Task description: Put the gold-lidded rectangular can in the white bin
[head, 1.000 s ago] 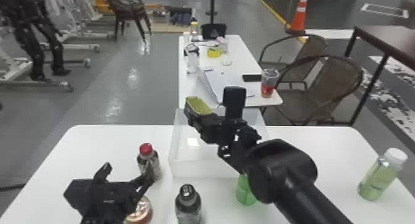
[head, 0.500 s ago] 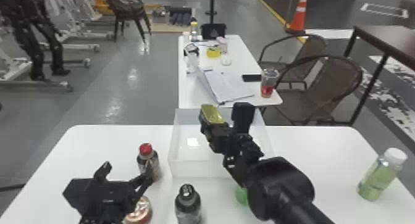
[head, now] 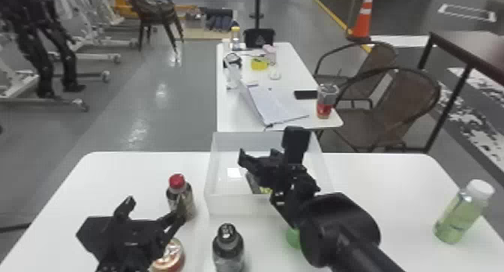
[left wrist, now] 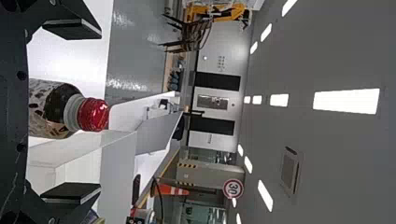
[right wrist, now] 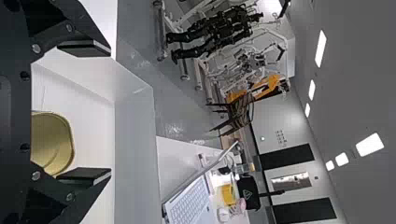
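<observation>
Can: the gold-lidded can (head: pixel 265 191) is inside the white bin (head: pixel 243 205), under the right gripper (head: pixel 269 145) and left of the bin's middle; whether it rests flat on the bin's floor cannot be told.
Can's heading: the gold lid (right wrist: pixel 51 142) faces up towards the right wrist camera; the visible side edge slants from far left to near right in the head view. The gripper hides much of the can, so its long axis cannot be told for sure.
Right fingers: wide apart, holding nothing, above the bin's inside; the can lies between their lines in the wrist view, nearer one finger.
Left gripper: parked at near left (head: pixel 153 215), fingers wide apart and empty, with the red-capped bottle (head: pixel 180 196) in the gap in its wrist view.
Change: half a second ago the can was at the right fingers, over the bin; now it is free of them and lower.
Surface: white (head: pixel 123 170); the red-capped bottle stands just left of the bin, a dark bottle (head: pixel 228 248) near it, a round tin (head: pixel 172 254) beside the left gripper, a green bottle (head: pixel 459 215) at far right of the group, well apart.
</observation>
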Motion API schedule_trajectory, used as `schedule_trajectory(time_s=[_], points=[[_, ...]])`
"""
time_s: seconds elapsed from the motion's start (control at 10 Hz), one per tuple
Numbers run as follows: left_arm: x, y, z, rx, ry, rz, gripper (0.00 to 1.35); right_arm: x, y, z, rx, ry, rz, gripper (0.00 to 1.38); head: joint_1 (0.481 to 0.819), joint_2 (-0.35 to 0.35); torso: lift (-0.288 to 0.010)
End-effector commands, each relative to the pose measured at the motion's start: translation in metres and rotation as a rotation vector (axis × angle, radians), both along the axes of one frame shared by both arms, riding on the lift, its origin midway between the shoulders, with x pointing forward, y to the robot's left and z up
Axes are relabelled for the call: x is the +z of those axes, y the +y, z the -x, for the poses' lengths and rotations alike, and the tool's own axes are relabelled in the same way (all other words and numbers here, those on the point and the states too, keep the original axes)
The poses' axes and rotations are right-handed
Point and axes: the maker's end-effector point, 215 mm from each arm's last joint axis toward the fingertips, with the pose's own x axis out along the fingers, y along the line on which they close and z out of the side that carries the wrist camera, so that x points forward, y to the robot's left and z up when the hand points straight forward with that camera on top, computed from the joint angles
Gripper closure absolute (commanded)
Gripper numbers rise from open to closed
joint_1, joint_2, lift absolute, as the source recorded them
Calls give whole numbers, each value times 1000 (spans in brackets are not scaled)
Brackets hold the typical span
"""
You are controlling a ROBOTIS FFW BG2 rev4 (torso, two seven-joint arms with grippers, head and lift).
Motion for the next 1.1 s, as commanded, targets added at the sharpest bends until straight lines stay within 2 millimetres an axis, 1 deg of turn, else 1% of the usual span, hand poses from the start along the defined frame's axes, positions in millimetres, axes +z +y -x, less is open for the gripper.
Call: schedule_trajectory(time_s=[0.0,0.1,0.2,0.3,0.4,0.5,0.6,0.7,0.8,0.9,1.0], points=[[-1,0,0,-1,2,0,147,2,-1,0,-2,-7,-9,165,549,0,-100],[0,0,0,-1,0,0,147,4,-1,0,-2,-5,-36,217,549,0,-100],[-1,0,0,-1,2,0,147,15,1,-1,-2,-29,-70,243,549,0,-100],[-1,0,1,-2,2,0,147,35,-1,-2,-8,-66,-99,246,549,0,-100],[-1,-1,1,-3,2,1,148,58,-10,-2,-22,-96,-138,248,549,0,-100],[0,-3,1,-2,2,4,150,85,-33,0,-48,-129,-146,248,549,0,-100],[0,-4,0,-2,1,6,151,95,-60,10,-73,-129,-145,249,549,0,-100],[0,-5,0,1,1,11,151,105,-93,21,-106,-135,-118,249,549,0,-100],[1,-5,0,1,-1,8,151,119,-132,32,-156,-163,-98,249,549,0,-100],[3,-4,-1,3,-7,8,151,124,-167,47,-203,-191,-51,246,549,0,-100],[4,-5,0,1,-9,5,151,111,-197,68,-232,-195,8,248,549,0,-100]])
